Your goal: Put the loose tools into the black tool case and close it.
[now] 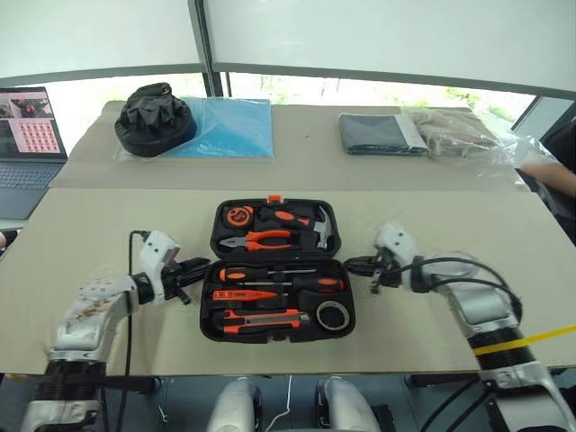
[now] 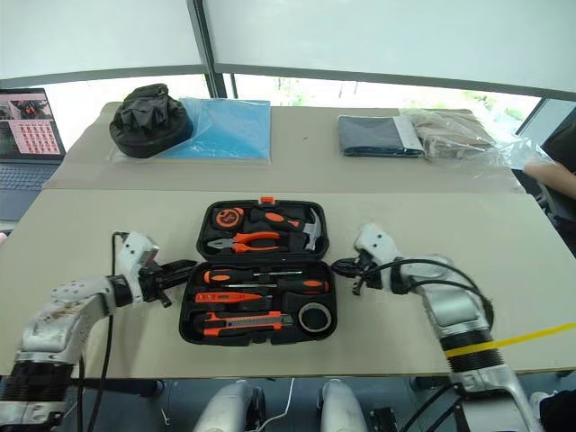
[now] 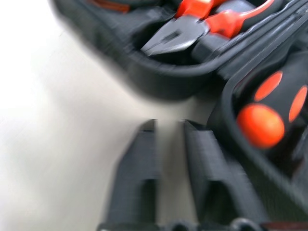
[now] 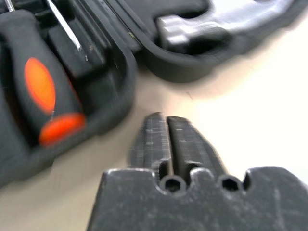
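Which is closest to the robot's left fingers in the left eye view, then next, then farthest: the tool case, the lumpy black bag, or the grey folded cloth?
From the left gripper:
1. Black tool case, open, right beside it.
2. Lumpy black bag, far edge, left side.
3. Grey folded cloth, far edge, right side.

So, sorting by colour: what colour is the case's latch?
Orange latch on the black tool case; left eye view.

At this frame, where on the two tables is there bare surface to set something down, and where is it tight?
Free: the near table left of the left claw, right of the right claw, and the strip ahead of the black tool case. Far table: the gap between the blue sheet and the folded cloth. Tight: both claws flank the open case.
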{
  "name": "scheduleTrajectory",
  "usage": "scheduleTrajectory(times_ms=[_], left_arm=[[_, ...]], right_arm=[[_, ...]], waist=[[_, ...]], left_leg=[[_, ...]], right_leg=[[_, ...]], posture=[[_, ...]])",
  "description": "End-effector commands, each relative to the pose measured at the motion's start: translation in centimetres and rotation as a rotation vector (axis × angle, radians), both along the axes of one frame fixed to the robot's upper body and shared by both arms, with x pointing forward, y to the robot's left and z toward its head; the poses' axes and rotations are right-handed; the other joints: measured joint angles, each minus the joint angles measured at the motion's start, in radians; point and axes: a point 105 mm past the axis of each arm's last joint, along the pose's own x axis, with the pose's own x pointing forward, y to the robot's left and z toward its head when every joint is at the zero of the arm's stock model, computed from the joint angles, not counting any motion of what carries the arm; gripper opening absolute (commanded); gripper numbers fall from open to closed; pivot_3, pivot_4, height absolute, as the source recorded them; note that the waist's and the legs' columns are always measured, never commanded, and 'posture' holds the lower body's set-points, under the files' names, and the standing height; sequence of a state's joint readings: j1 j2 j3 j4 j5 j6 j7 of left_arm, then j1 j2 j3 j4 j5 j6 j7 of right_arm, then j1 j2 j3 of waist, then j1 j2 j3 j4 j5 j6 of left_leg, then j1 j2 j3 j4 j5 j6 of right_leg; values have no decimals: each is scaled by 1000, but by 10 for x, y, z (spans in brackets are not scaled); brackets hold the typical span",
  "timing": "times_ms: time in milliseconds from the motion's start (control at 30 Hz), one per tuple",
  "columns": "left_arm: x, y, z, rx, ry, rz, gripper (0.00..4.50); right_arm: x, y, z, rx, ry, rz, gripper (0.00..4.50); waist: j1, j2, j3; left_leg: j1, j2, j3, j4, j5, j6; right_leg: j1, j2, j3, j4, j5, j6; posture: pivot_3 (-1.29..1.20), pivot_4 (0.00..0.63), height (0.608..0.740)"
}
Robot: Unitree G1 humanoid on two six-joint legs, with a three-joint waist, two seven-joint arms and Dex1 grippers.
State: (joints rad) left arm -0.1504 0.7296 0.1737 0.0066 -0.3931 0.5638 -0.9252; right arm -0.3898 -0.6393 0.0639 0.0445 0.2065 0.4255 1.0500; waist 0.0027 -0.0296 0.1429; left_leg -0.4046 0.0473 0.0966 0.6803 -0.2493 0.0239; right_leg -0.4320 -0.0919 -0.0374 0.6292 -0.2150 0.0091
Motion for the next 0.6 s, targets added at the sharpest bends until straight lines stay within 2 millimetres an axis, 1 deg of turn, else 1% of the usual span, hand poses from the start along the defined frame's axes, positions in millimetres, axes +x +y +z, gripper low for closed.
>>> scheduleTrajectory(times_ms=[33,67,100,133,200,267,333,400,433,500,600], left_arm=[[-3,5,33,-56,59,20,2672],[-3,6,39,-66,88,36,2938],[1,5,46,-81,93,50,3357],[8,7,51,-96,98,92,3639],[21,11,52,-75,115,182,4384],[30,13,52,-59,128,251,4391],[36,8,54,-72,141,283,4391],[41,3,52,-67,163,310,4391],[42,1,50,-62,176,317,4391],[41,-3,47,-57,189,320,4391],[39,-10,48,-82,205,303,4391]], right_arm=[[8,4,40,88,-38,-24,1851],[13,4,43,85,-15,-64,2093],[16,7,45,76,17,-74,2511],[18,10,46,65,73,-87,2827],[24,18,49,66,165,-123,3554],[29,22,48,50,248,-159,4133],[36,26,48,71,319,-221,4133],[45,31,46,89,376,-278,4133],[47,32,44,71,392,-292,4133],[49,35,40,43,410,-312,4133],[52,38,36,21,430,-330,4133]], waist=[[-10,-1,1],[-12,-1,1],[-13,-1,1],[-14,-1,1],[-15,-2,2],[-15,-2,2],[-15,-2,1],[-15,-3,2],[-15,-3,2],[-15,-3,2],[-15,-3,2]], left_leg=[[0,1,0,0,0,0],[0,1,-1,0,0,-1],[0,1,-1,0,1,-2],[0,1,-2,0,1,-2],[0,0,-2,1,3,-2],[0,-1,-3,0,3,-3],[0,-2,-3,0,3,-2],[-2,-2,-3,0,3,-2],[-6,-2,-3,0,3,-2],[-8,-3,-3,0,3,-2],[-10,-3,-3,0,3,-2]], right_leg=[[0,1,0,0,0,0],[0,2,0,0,0,-1],[0,2,0,1,0,-1],[-1,2,0,1,0,-1],[-1,1,0,2,0,-1],[-1,2,0,2,0,-2],[-1,2,0,2,0,-2],[-1,1,0,2,1,-2],[-5,1,0,2,1,-2],[-6,0,0,2,1,-2],[-7,0,-1,2,1,-1]], posture=[[0,150,740],[0,150,740],[0,150,740],[0,150,740],[0,150,740],[0,150,740],[0,150,740],[0,150,740],[0,150,740],[0,150,740],[0,150,740]])
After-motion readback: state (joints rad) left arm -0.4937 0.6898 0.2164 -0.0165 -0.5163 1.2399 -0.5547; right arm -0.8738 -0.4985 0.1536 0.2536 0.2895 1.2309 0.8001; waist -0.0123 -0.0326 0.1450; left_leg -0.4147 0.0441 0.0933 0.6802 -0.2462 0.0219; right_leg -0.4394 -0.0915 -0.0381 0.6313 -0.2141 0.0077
